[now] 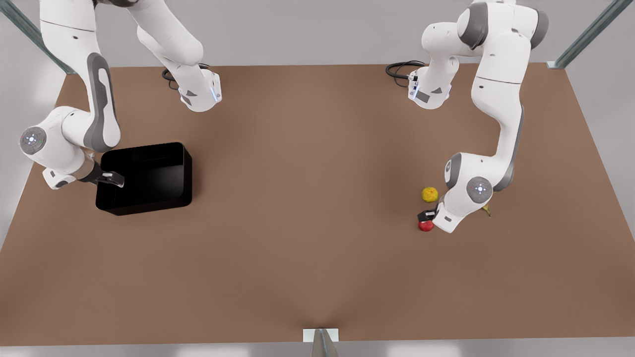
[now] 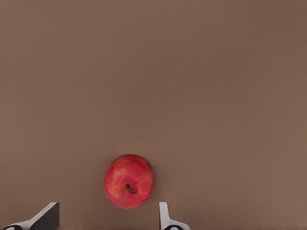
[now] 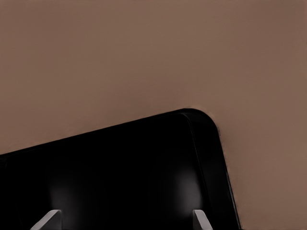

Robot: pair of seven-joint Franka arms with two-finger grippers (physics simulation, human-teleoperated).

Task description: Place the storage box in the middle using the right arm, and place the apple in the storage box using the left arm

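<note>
Meanwhile, at the front view's nine o'clock, the right gripper (image 1: 111, 179) hangs spread over the near-left rim of the storage box (image 1: 149, 178) on the desk (image 1: 307, 223). Toward four o'clock, the left gripper (image 1: 427, 216) hovers spread above the apple (image 1: 425, 226), a yellow-orange fruit (image 1: 429, 194) just beside.
</note>
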